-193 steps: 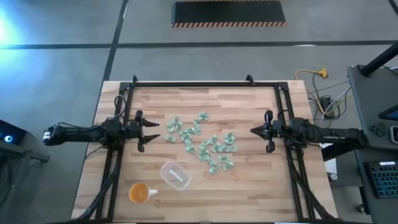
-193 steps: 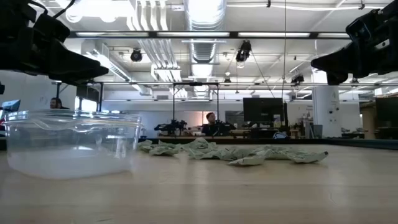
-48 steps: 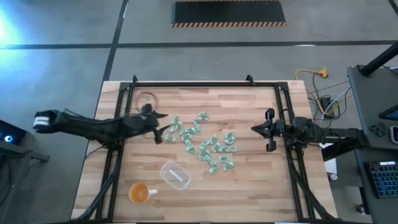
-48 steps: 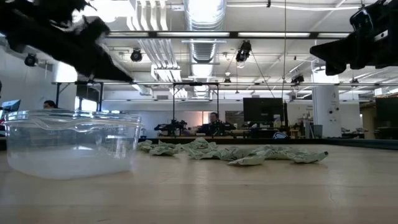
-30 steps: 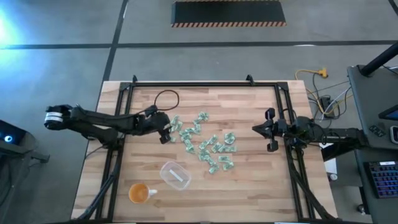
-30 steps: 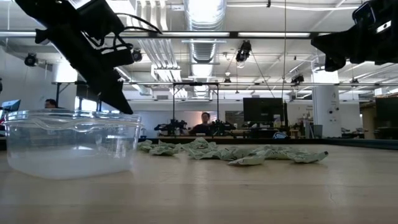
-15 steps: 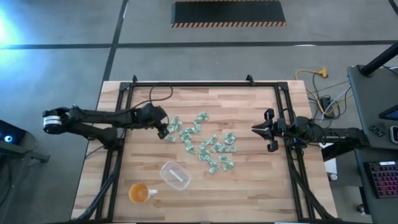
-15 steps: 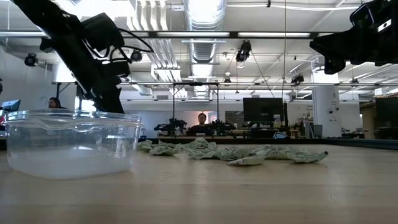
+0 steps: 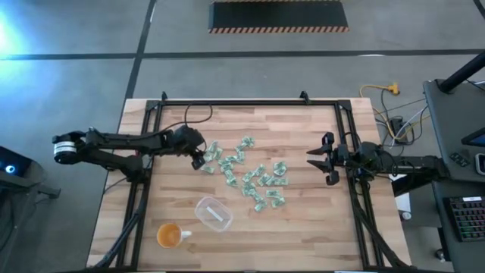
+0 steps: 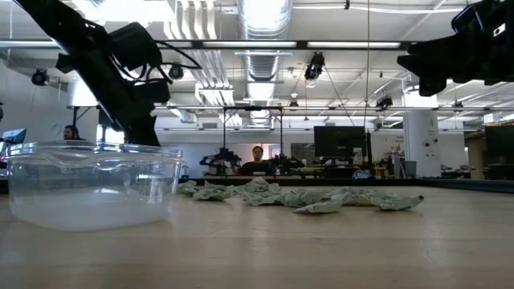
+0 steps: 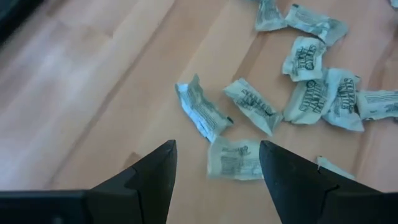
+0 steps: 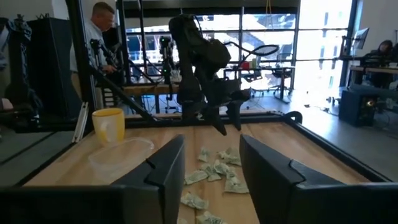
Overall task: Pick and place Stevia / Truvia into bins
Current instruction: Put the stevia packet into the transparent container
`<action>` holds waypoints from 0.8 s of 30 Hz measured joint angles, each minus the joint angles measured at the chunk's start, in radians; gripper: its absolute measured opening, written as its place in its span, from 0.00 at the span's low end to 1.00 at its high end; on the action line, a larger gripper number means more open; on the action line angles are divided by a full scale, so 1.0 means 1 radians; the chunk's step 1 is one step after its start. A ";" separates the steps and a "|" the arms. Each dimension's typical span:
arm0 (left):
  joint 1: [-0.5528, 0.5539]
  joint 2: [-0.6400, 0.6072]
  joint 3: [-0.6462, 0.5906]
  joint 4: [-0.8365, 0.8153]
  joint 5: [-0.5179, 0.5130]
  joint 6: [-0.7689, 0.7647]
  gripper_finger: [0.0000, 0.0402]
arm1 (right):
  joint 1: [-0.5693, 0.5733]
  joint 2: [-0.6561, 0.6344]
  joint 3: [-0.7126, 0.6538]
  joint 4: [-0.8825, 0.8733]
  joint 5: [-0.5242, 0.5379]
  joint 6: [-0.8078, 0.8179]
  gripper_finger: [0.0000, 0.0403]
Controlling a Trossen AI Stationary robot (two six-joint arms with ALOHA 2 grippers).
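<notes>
Left tool (image 9: pixel 202 161) has swung in from the worktop's (image 9: pixel 303 220) left edge and now hangs low over the near end of the packets (image 9: pixel 246 175), fingers (image 11: pixel 149 180) spread apart with nothing between them. Half a second ago it was almost in the same spot; a second ago it sat a little farther from the pile. In the left wrist view one packet (image 11: pixel 235 159) lies flat on the wood between the two fingertips, another packet (image 11: pixel 200 111) just beyond it, tilted, and the rest of the scatter spreads away past them.

Right tool (image 9: pixel 321 159) waits at the far side of the pile, well apart from it, its fingers (image 12: pixel 165 180) now parted where a second ago they were nearly together.

Nearer the worktop's front edge from the left tool sits the clear tub (image 9: pixel 213 213), and beside that an orange cup (image 9: pixel 170 236).
</notes>
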 joint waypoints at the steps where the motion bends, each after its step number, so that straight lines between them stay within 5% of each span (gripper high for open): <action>1: 0.000 0.000 -0.003 -0.004 0.004 -0.008 0.53 | 0.000 0.001 0.000 0.000 0.000 0.007 0.37; 24: 0.048 0.206 0.004 0.079 0.081 -0.002 0.53 | 0.000 0.006 0.000 -0.007 0.000 0.021 0.35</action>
